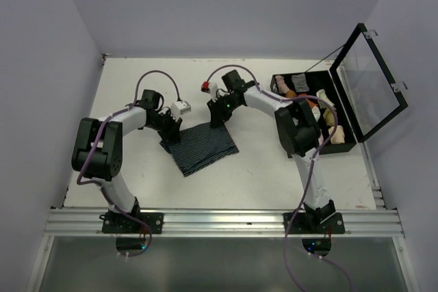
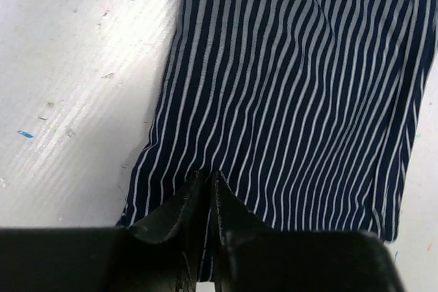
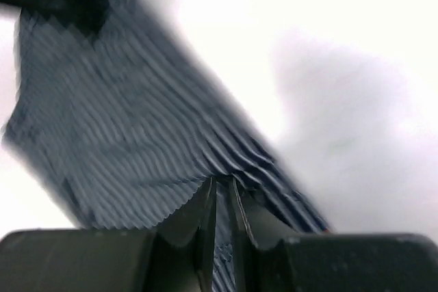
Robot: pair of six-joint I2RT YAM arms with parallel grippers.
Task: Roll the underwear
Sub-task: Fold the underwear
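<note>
White table (image 1: pixel 274 176) under pale walls, and the striped navy underwear (image 1: pixel 202 150) lies flat at centre frame in the top view, between the 2 arms. The left gripper (image 2: pixel 209 181) sits at the bottom centre of its wrist view, jaws pressed together on the cloth's near edge, stripes running up the frame. The right gripper (image 3: pixel 219 186) pinches the underwear's edge at lower centre, blurred cloth spreading to the upper left.
</note>
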